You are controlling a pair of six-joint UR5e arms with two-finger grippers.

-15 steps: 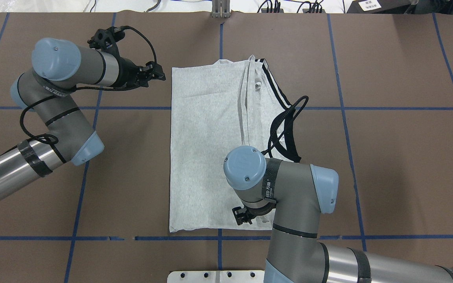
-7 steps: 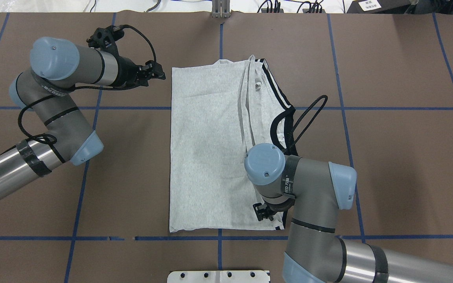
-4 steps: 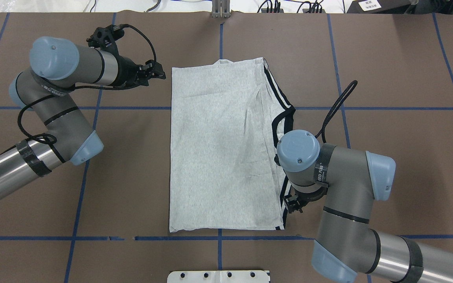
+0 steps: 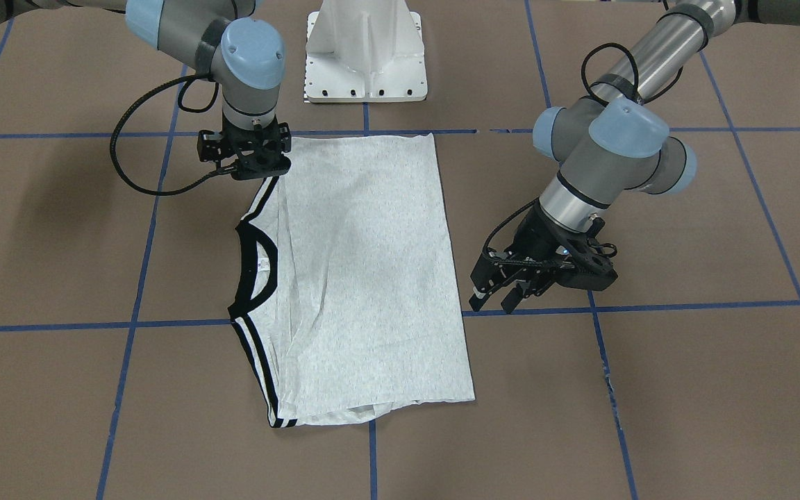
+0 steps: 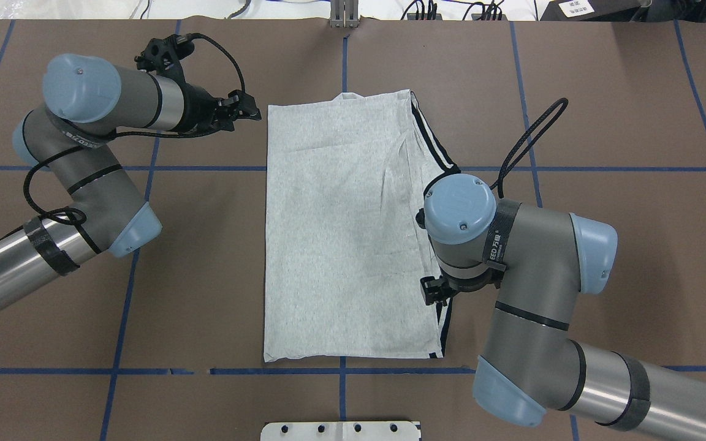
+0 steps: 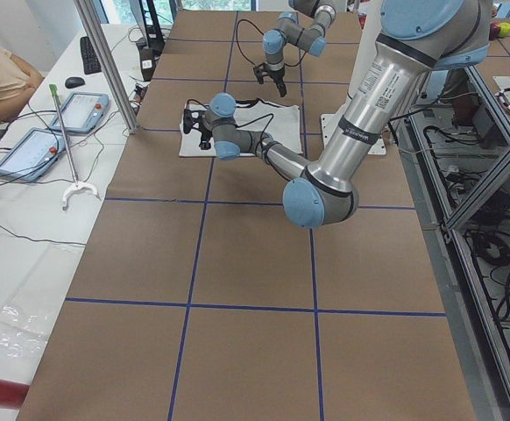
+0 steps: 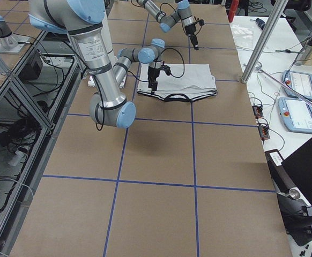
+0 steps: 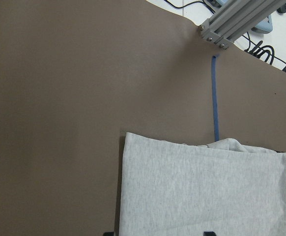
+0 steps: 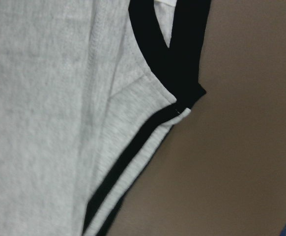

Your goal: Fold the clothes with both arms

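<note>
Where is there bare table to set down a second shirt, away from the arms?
Widest bare patch: table right of the shirt's striped edge, beyond the right arm. A narrower one lies between the shirt's plain edge and the left arm. Crowded where the arms reach the shirt.

We see the left arm (image 5: 98, 196) stretch in low from the side and bend sharply at the elbow. Its last segments lie nearly level, so the wrist points across toward the middle. The left gripper (image 4: 496, 300) hangs tilted forward and down, its two black fingers (image 4: 478, 295) spread apart with nothing between them. The right arm (image 5: 531, 288) reaches in from the near edge and doubles back at the elbow, its wrist turned straight down. The right gripper (image 4: 253, 165) points vertically downward beneath that wrist, and we cannot make out whether its jaws are apart or together. The two grippers are well apart.
</note>
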